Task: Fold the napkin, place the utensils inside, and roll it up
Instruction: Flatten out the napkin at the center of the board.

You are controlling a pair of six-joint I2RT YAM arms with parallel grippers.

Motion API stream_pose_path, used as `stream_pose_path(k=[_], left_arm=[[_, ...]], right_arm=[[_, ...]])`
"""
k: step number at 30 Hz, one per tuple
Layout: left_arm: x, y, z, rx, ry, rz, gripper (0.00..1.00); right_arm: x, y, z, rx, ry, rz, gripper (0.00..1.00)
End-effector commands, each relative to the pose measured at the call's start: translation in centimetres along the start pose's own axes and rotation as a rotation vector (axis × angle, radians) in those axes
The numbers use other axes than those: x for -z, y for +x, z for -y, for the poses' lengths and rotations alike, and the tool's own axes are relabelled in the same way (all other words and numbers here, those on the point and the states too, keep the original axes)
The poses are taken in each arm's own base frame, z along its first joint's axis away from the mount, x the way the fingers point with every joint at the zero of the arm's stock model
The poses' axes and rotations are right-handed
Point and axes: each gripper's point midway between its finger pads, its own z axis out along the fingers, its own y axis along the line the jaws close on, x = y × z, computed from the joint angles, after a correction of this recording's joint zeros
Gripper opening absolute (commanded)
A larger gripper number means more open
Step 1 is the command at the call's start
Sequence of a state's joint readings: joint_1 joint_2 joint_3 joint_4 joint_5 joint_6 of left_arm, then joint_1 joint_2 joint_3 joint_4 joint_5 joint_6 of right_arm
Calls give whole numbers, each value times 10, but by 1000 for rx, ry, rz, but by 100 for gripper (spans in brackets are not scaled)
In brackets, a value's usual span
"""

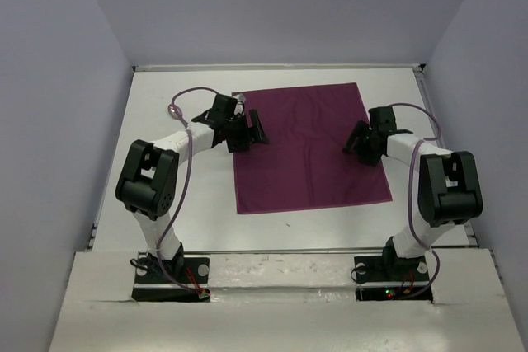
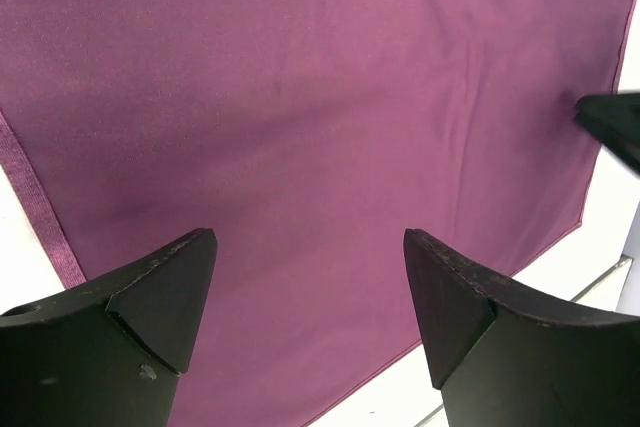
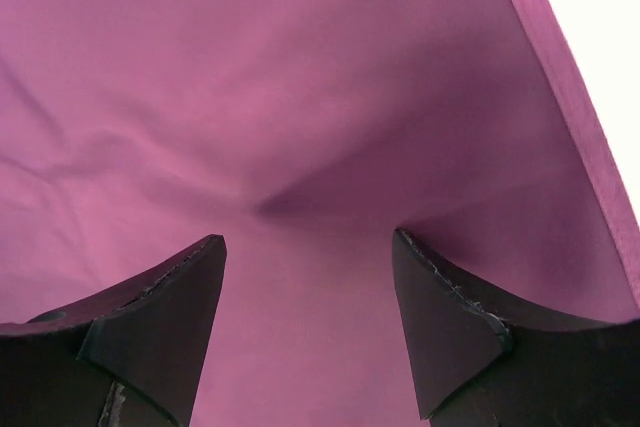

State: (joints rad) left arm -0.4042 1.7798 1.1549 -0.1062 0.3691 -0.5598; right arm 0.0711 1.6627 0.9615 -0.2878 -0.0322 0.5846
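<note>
While the napkin (image 1: 305, 154) lies flat on the table (image 1: 181, 204) and your left gripper (image 1: 250, 131) and right gripper (image 1: 355, 139) stand over its side edges, jaws apart, empty, uneven pinches could skew the fold; a spoon shows left of the napkin.

It looks like a robotics laboratory test cell. A plain white table (image 1: 313, 228) is closed in by bare pale walls (image 1: 272, 6). Two robot arms, left (image 1: 148, 183) and right (image 1: 441, 187), are bolted at its near edge, with purple cables (image 1: 186, 172) running along them.
</note>
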Motion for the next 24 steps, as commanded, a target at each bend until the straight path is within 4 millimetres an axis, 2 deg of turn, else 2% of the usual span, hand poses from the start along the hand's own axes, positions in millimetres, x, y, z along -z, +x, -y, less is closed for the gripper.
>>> stream_pose_path(k=[1,2,5,8,9,11,16,19,22,23,24], left_arm=[[3,-4,10,-20,48,23,88],[2,3,4,-15,36,9,88],[-1,21,-9,-18,17,-36,88],[1,38,-17,-10,9,-73,88],[2,40,-18,-8,7,-73,87],[10,45,-17,-6,15,-72,88],[22,53,-17,-6,2,-72,87],[28,55,-18,-12,-14,-65,88],[39,45,-13,-29,-26,-32,88],[45,37,-7,-42,-29,-7,88],[50,32,-3,-50,-26,7,88]], right_arm=[[3,5,10,-52,0,47,73],[4,11,13,-63,4,43,73],[5,50,32,-83,18,-13,74],[12,67,41,-97,17,-32,74],[13,81,47,-92,28,-55,74],[23,88,50,-98,20,-55,74],[35,87,52,-95,22,-33,75],[40,78,48,-89,12,-9,76],[46,63,40,-73,7,20,79],[51,49,32,-59,-10,47,79],[55,41,32,-55,9,73,82]])
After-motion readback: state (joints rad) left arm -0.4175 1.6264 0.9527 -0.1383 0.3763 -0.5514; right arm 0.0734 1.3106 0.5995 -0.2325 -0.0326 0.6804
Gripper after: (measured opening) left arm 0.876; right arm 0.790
